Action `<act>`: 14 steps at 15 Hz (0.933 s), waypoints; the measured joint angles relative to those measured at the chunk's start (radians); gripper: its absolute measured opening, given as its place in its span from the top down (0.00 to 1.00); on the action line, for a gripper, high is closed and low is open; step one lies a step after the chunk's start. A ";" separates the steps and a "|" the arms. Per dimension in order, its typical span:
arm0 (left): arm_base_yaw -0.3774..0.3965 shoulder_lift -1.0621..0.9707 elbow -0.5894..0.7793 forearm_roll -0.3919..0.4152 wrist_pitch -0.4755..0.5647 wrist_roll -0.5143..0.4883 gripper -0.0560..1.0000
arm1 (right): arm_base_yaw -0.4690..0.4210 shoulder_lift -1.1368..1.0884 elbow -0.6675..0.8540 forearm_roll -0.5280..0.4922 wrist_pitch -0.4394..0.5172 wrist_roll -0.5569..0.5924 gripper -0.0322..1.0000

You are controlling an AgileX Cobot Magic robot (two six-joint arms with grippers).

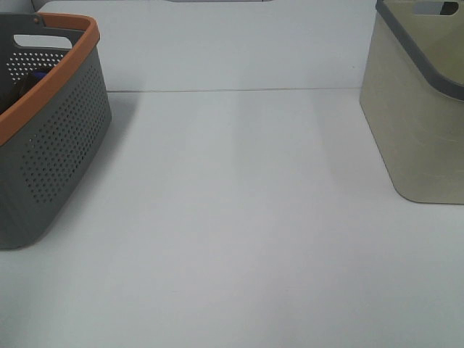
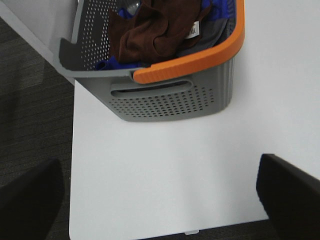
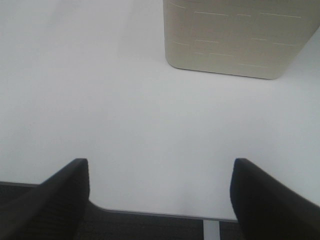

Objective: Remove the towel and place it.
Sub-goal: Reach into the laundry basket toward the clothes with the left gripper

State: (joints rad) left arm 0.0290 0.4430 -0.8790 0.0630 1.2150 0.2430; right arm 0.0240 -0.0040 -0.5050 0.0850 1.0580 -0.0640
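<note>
Nothing was done yet: the towel (image 2: 155, 30) lay crumpled inside the grey basket (image 2: 170, 100). My left gripper (image 2: 160, 200) hung spread, apart from that basket; my right gripper (image 3: 165, 200) was spread too, empty.

2 containers stand on the surface (image 1: 232, 217), well apart: the basket (image 1: 65, 138) at its left edge, the bin (image 1: 413, 123) at the far right. The towel (image 2: 150, 30) lies in the basket, on top of other cloth (image 2: 114, 63).
</note>
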 joint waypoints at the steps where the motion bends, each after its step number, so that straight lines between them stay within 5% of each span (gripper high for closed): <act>1: 0.000 0.076 -0.049 -0.009 0.000 0.001 0.01 | 0.000 0.000 0.000 0.000 0.000 0.000 0.22; 4: 0.000 0.284 -0.174 -0.014 -0.001 0.079 0.01 | 0.000 0.000 0.000 0.000 0.000 0.000 0.22; 8: 0.000 0.510 -0.304 -0.013 -0.013 0.362 0.01 | 0.000 0.000 0.000 0.000 0.000 0.000 0.22; 10: 0.000 0.680 -0.393 0.006 -0.144 0.524 0.01 | 0.000 0.000 0.000 0.000 0.000 0.000 0.22; 14: 0.000 0.900 -0.496 0.060 -0.193 0.775 0.01 | 0.000 0.000 0.000 0.000 0.000 0.000 0.22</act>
State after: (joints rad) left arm 0.0290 1.3430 -1.3750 0.1230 1.0220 1.0180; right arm 0.0240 -0.0040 -0.5050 0.0850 1.0580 -0.0640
